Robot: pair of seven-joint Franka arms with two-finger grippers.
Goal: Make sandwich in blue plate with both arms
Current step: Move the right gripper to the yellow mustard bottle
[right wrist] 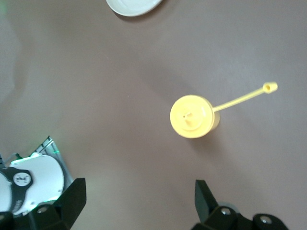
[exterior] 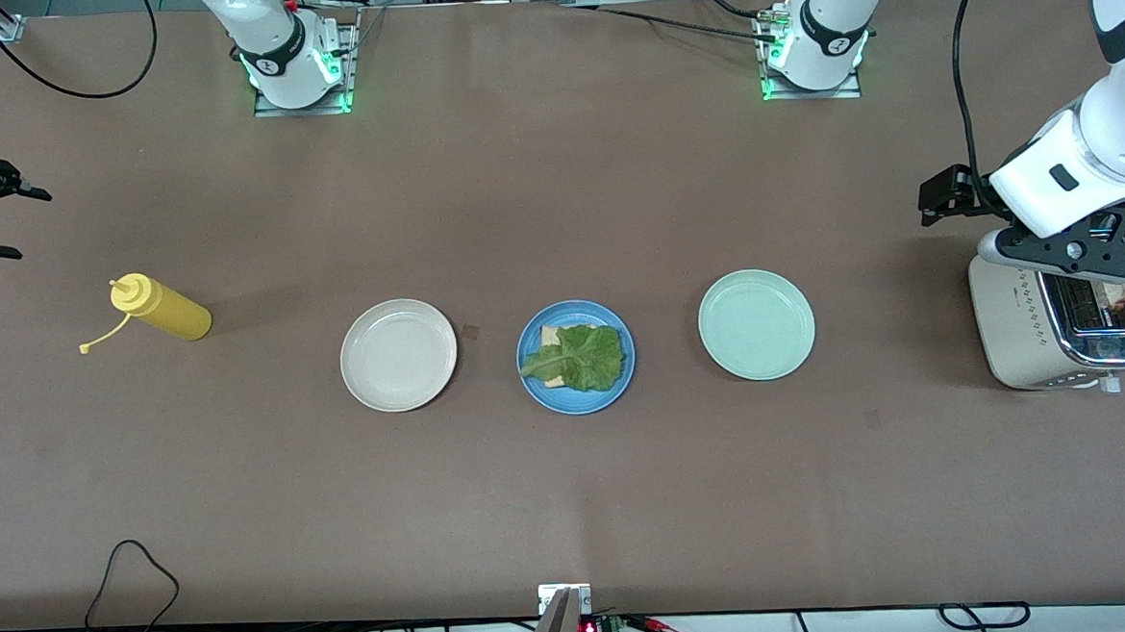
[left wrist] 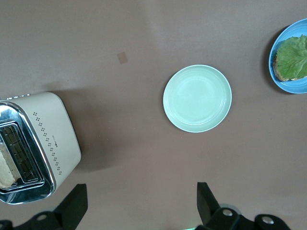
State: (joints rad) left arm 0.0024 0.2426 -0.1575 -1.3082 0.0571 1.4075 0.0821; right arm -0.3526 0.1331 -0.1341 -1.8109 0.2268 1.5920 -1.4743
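Brown table: sandwich on blue plate, well apart from both fingers.

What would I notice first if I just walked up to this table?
Probably the ruffled green lettuce leaf lying on bread in the round blue plate, midway between a cream-white plate and a mint-green plate. Next, the yellow squeeze bottle near the right arm's end, and the cream toaster below and to one side of the open left gripper.

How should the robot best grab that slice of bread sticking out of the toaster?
Probably from straight above: only the top edge of the bread slice shows above a slot in the toaster. The open left gripper is high up and to one side of it; pinch its flat faces.
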